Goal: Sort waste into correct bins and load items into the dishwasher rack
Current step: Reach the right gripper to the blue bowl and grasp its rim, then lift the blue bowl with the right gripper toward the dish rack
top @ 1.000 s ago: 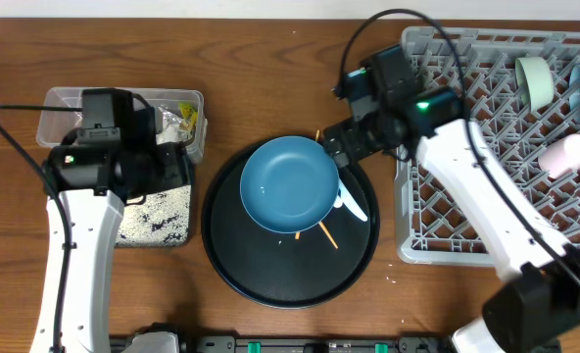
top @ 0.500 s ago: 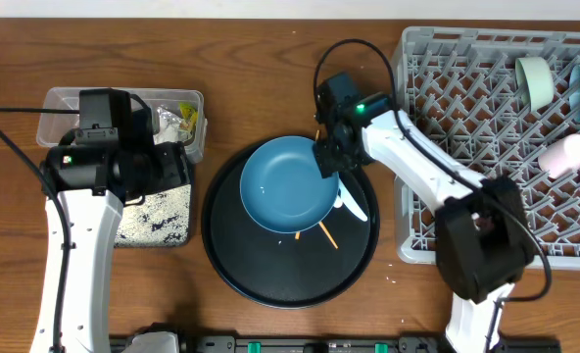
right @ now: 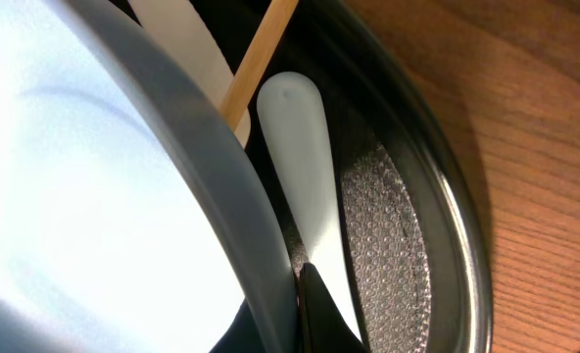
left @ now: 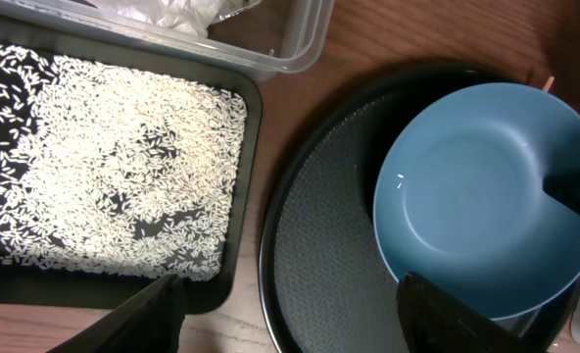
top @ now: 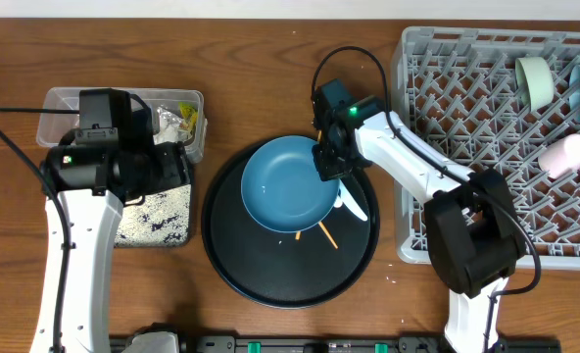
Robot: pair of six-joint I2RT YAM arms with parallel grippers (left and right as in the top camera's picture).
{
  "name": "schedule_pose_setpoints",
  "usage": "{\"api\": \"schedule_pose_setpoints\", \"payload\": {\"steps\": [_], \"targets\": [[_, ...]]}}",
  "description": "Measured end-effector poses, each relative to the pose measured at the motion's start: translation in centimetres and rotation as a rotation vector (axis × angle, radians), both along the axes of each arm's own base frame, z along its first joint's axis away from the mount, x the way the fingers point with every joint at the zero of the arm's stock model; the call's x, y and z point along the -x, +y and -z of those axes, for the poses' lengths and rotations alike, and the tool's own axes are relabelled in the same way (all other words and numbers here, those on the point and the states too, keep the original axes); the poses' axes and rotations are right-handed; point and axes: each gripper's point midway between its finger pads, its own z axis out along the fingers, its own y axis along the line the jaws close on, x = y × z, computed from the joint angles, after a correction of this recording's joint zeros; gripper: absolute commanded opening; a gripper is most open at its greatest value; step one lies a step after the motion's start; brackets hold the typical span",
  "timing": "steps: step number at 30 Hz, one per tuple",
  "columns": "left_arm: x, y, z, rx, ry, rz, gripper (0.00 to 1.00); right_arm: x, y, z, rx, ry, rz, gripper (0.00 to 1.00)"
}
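Between the fingers of the right gripper (top: pixel 331 162) sits the thin rim of the large blue bowl (top: pixel 288 186). The jaws are pressed together on it, one finger inside the wall and one outside, at the edge of the bowl nearest the dishwasher rack (top: pixel 564 221). Just beyond the outer finger, tucked partly under the bowl, lie the white plastic knives (right: pixel 305 196) and a wooden chopstick (right: pixel 261 54), all on the round black tray (top: pixel 261 270) beneath the gripper. The danger, as I judge it, is the grip itself. A pinch at a single point of a wide bowl lets the far side sag, so the bowl may swing or slide out on the lift. A rim dragged sideways could also sweep the knives and chopstick off the tray. A low carry toward the rack, which stands on the gripper's outer side, could catch its wall. The right arm stretches from its base by the rack's front corner across to the bowl, wrist bent steeply down over the rim. The left gripper (left: pixel 290 314) hangs with fingers spread and empty above the gap between the round tray and the shallow black tray (left: pixel 254 167), which is covered in rice (left: pixel 104 167). Its arm runs up from the table's near edge to a wrist pointing down at a slant.
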Motion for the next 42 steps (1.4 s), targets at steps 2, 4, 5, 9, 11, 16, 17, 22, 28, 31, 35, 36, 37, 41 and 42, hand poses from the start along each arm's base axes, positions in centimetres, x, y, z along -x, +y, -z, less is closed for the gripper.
{"api": "schedule_pose_setpoints", "payload": {"steps": [2,4,5,9,11,16,17,22,28,31,35,36,37,41,42], "targets": [[0.0,0.0,0.0,0.0,0.0,0.0,0.71,0.0,0.0,0.0,-0.001,0.0,0.001,0.01],[0.0,0.0,0.0,0.0,0.0,0.0,0.71,0.0,0.0,0.0,0.0,0.001,0.001,0.01],[0.0,0.0,0.0,0.0,0.001,0.0,0.71,0.1,0.0,0.0,0.001,0.003,0.0,0.01],[0.1,0.0,0.0,0.0,0.003,0.0,0.71,0.0,-0.3,-0.8,0.015,0.006,0.002,0.01],[0.1,0.0,0.0,0.0,0.004,0.0,0.71,-0.6,-0.4,-2.1,0.017,-0.024,0.005,0.01],[0.2,0.0,0.1,0.001,0.008,0.0,0.72,-4.4,-2.3,-10.1,0.009,-0.261,0.036,0.01],[0.2,0.0,0.1,0.001,0.008,0.0,0.72,-5.1,-3.0,-11.9,0.015,-0.315,0.047,0.01],[0.2,0.0,0.1,0.001,0.008,0.0,0.72,-7.7,-8.7,-21.8,0.141,-0.639,0.118,0.01],[0.2,0.0,0.1,0.001,0.008,0.0,0.72,-10.3,-18.6,-26.8,0.517,-0.837,0.297,0.01],[0.2,0.0,0.1,0.0,0.007,0.0,0.72,-11.0,-22.9,-28.7,0.662,-0.9,0.423,0.01],[0.2,0.0,0.1,0.001,0.011,0.0,0.72,-10.8,-28.0,-31.2,0.797,-0.96,0.59,0.01],[0.3,0.0,0.1,0.001,0.012,0.0,0.72,-10.6,-29.2,-31.7,0.831,-0.972,0.634,0.01],[0.3,0.0,0.1,0.001,0.012,0.0,0.72,-10.4,-29.9,-32.0,0.855,-0.977,0.663,0.01],[0.3,0.0,0.1,0.001,0.014,0.0,0.72,-9.6,-33.3,-32.5,0.998,-0.958,0.767,0.01],[0.3,0.0,0.1,0.001,0.014,0.0,0.72,-9.5,-34.0,-32.2,1.032,-0.941,0.777,0.01]]}}
